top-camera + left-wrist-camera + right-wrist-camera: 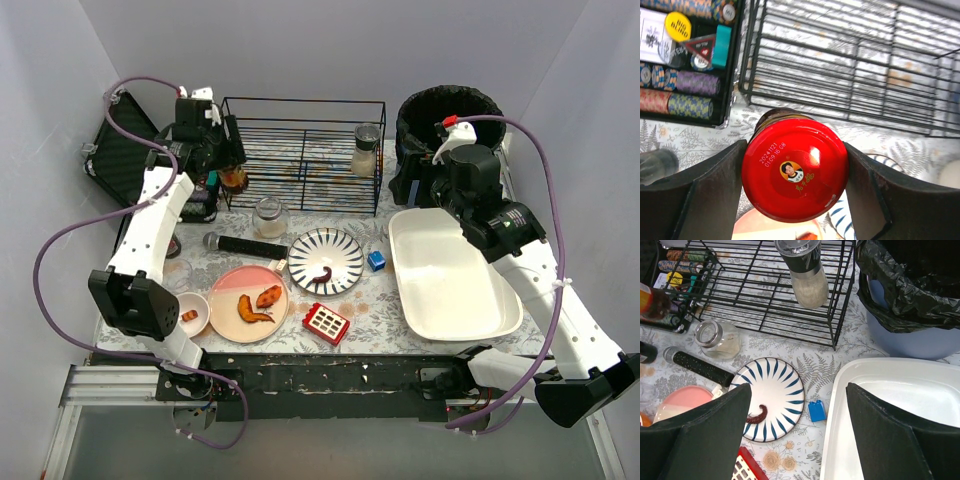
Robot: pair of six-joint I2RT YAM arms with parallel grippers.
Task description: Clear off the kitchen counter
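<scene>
Fern-patterned white-and-grey kitchen counter (370,300) is carrying all the clutter, with brown stains showing. I'm seeing the left gripper (792,155) pressing both pads against the lid of a red-lidded glass jar (795,177). That's happening at the counter's far-left, just beside the left end of the black wire rack (300,155). The jar's long axis is running straight away from the wrist, lid facing the camera. The rack is lying ahead of the fingers, and a black case of poker chips (685,65) is sitting off to the left. The left arm is nearer by far. The right gripper (797,390) is hanging spread wide, gripping nothing, above the edge of the white rectangular plastic tub (450,280). The jar's base is clear of the counter.
</scene>
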